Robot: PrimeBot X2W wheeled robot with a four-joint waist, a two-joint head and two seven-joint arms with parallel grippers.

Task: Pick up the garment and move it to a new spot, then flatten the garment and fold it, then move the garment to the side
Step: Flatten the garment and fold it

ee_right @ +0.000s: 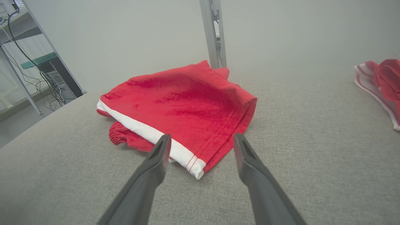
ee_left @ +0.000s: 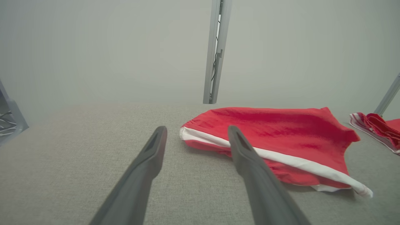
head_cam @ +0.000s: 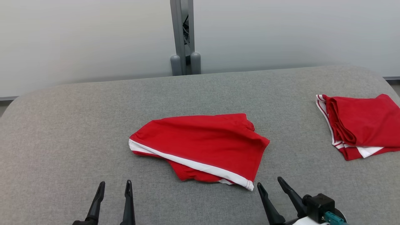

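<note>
The garment is a pair of red shorts with a white side stripe, lying folded over in the middle of the grey table. It also shows in the left wrist view and in the right wrist view. My left gripper stands open near the front edge, well left of the garment, holding nothing. My right gripper is open too, just off the garment's near right corner. In the right wrist view that white-striped corner lies between my open fingers without touching them.
A second red and white garment lies folded at the table's right edge. A grey metal post stands behind the table's back edge against a pale wall. Shelving with cables stands off the table's left side.
</note>
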